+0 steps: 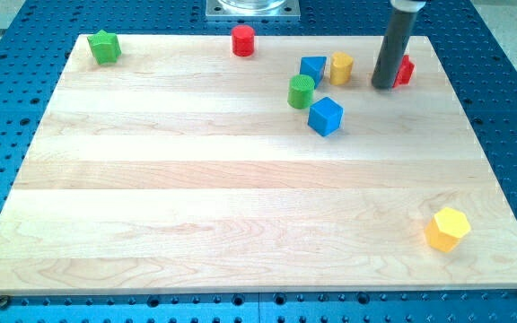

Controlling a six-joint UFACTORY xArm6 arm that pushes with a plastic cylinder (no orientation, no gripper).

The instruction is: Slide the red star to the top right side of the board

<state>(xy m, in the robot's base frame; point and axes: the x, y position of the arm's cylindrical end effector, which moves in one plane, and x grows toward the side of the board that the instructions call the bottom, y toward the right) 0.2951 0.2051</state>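
The red star [406, 70] lies near the board's top right, mostly hidden behind my rod. My tip [384, 86] rests on the board just left of the star, touching or nearly touching it. A yellow block [341, 67] and a blue triangular block [312, 68] sit to the tip's left. A green cylinder [301, 91] and a blue cube [325, 116] lie lower left of the tip.
A red cylinder [243, 40] stands at the top centre. A green star [104, 47] is at the top left corner. A yellow hexagon [446, 228] lies at the bottom right. The wooden board [196, 197] sits on a blue perforated table.
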